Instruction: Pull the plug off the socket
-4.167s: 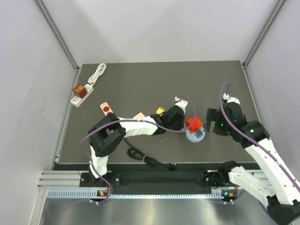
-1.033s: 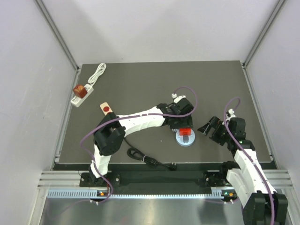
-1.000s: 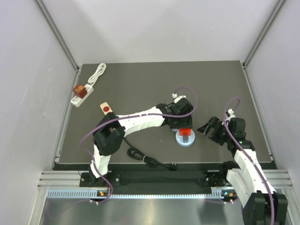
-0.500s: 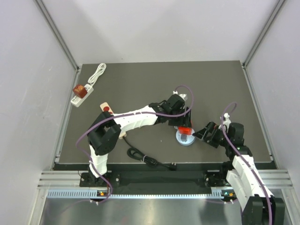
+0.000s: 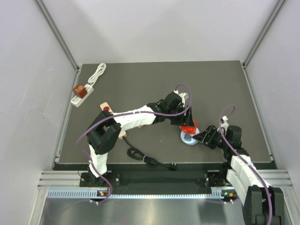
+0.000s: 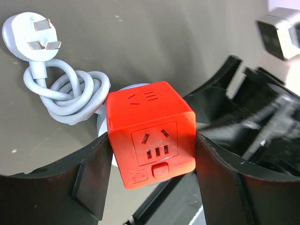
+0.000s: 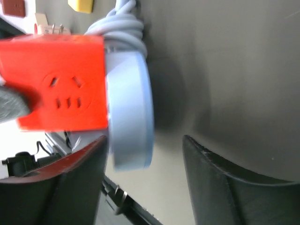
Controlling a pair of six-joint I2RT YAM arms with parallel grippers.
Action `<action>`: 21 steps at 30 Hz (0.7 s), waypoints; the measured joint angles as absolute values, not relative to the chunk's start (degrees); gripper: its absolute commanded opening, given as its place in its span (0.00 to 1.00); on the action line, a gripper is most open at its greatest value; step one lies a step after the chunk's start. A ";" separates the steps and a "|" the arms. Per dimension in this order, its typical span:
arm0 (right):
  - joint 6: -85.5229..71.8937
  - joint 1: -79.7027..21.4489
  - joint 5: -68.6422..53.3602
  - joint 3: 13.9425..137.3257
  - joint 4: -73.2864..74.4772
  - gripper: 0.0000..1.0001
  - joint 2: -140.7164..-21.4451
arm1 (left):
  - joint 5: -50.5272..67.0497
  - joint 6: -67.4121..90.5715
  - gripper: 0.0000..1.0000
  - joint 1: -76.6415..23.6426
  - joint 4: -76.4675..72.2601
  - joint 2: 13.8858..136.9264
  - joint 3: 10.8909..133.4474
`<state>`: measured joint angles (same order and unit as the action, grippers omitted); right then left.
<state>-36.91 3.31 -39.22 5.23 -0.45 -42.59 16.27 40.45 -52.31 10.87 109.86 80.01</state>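
Separation step, by the look of it: red cube socket (image 5: 189, 127) seated on pale blue round base (image 5: 190, 138), at about 4 o'clock from the middle of the table (image 5: 140, 84) in the top view. Left gripper (image 6: 151, 145) clamped on two opposite side faces of the cube, reaching in from 10 o'clock. Right gripper (image 7: 143, 140) at 3 o'clock of the base, jaws partway apart and straddling its rim, a gap showing on one side; no firm hold there yet. Coiled grey cord (image 6: 65, 96) with free three-pin plug (image 6: 35, 37) lying at 10 o'clock of the cube in the left wrist view.

To do it well:
- Close the right jaws squarely on the rim of the base, low enough to miss the cube.
- Hold the base firmly in the air.
- Then draw the cube straight off along its own axis, away from the base, without twisting or rocking.
- Keep the cord clear of both grippers.
- Expect a sudden release, so pull steadily rather than in a jerk.
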 measured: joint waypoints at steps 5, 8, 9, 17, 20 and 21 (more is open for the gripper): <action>-37.47 3.38 -38.89 4.54 -4.58 0.54 -45.76 | 17.98 41.21 0.00 -52.29 9.45 109.91 79.40; -38.13 3.40 -39.33 3.73 -7.40 0.41 -46.44 | 18.22 41.52 0.00 -52.12 9.04 110.17 79.33; -38.28 3.40 -39.53 3.70 -8.10 0.37 -46.41 | 18.33 41.65 0.00 -52.10 8.67 110.21 79.29; -40.73 3.44 -36.01 2.98 -8.27 0.00 -41.06 | 19.59 42.54 0.00 -51.40 3.01 110.80 78.39; -41.43 3.42 -34.00 2.98 -5.56 0.00 -39.27 | 19.46 41.93 0.00 -51.70 0.97 111.15 77.89; -41.67 3.40 -33.52 2.98 -4.54 0.00 -38.74 | 19.00 41.45 0.00 -52.01 0.34 111.15 77.47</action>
